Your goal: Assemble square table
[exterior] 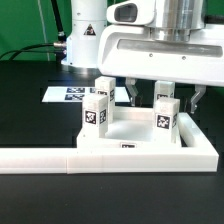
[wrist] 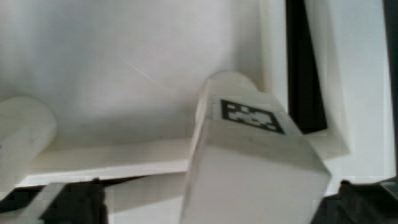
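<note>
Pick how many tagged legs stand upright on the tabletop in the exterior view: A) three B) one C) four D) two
A: three legs stand upright on the tabletop, each showing a tag.

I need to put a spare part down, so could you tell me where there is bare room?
Free: the black table on the exterior view's left, before the marker board, and the strip before the rail. Crowded: the tabletop, with upright legs and the open claw overhead.
</note>
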`<state>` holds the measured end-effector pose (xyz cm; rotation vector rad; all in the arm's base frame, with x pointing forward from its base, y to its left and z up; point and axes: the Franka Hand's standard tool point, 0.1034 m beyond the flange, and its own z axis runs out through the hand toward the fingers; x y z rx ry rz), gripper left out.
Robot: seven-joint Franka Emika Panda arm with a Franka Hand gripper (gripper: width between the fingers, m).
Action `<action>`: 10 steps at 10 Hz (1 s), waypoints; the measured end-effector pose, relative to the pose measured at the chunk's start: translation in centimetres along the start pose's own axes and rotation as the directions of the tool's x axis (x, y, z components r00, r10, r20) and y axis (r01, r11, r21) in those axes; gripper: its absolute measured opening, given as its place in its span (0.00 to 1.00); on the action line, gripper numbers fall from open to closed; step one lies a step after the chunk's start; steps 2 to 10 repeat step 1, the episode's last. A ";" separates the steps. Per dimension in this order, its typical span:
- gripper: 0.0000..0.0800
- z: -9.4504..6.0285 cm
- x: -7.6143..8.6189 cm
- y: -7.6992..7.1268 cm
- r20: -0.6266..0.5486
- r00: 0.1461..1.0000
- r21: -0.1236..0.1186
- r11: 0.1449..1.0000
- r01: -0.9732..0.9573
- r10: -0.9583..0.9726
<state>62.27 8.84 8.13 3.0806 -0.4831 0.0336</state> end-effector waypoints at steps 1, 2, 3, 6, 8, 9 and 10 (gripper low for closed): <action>0.81 -0.1 0.3 -0.1 -0.017 1.000 0.007 1.000 -0.014 0.014; 0.81 -0.1 0.3 -0.1 -0.017 1.000 0.007 1.000 -0.014 0.014; 0.81 -0.1 0.3 -0.1 -0.017 1.000 0.007 1.000 -0.014 0.014; 0.81 -0.1 0.3 -0.1 -0.017 1.000 0.007 1.000 -0.014 0.014; 0.81 -0.1 0.3 -0.1 -0.017 1.000 0.007 1.000 -0.014 0.014; 0.81 -0.1 0.3 -0.1 -0.017 1.000 0.007 1.000 -0.014 0.014; 0.81 -0.1 0.3 -0.1 -0.017 1.000 0.007 1.000 -0.014 0.014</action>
